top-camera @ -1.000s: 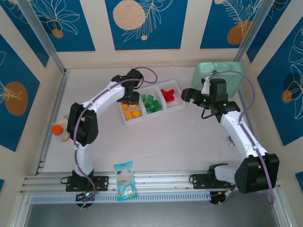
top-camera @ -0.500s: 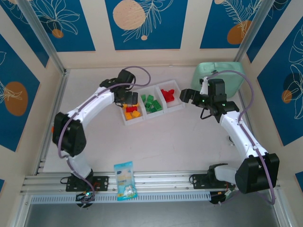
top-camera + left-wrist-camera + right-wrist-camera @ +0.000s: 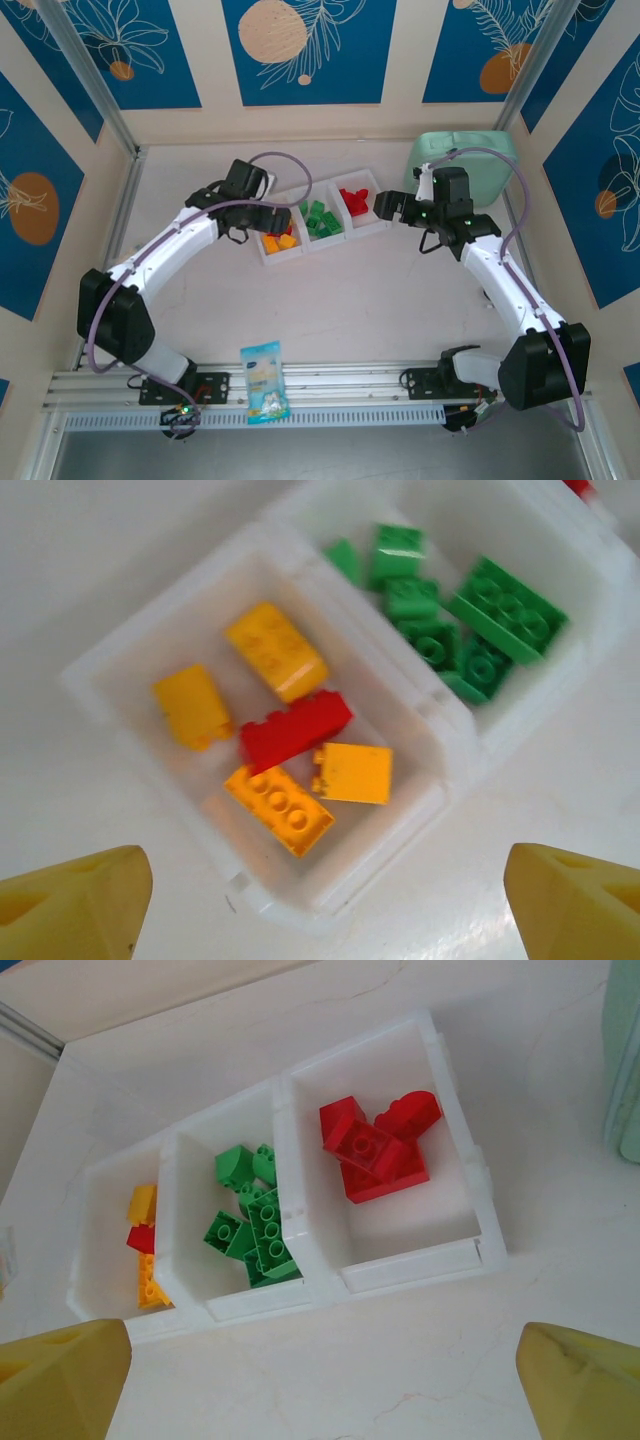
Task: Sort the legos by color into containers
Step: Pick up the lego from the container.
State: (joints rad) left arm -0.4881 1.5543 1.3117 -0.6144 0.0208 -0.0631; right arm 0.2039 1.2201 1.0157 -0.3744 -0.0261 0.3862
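The white three-compartment tray (image 3: 283,257) sits at mid-table. Its left compartment holds several yellow-orange legos (image 3: 275,650) with one red brick (image 3: 295,730) lying across them. Green legos (image 3: 480,620) fill the middle compartment and red legos (image 3: 380,1145) the right one. My left gripper (image 3: 260,220) hovers open just left of and above the yellow compartment, its yellow fingertips (image 3: 75,905) spread wide with nothing between them. My right gripper (image 3: 385,207) hangs open beside the tray's right end, empty, looking down on the tray (image 3: 410,1265).
A mint-green rounded case (image 3: 460,160) stands at the back right, close behind the right wrist. A blue-and-white snack packet (image 3: 265,380) lies by the near rail between the arm bases. Bare table lies in front of the tray.
The left gripper opened over the yellow compartment and drew back to the left; a red brick now lies among the yellow ones. The right arm barely shifted.
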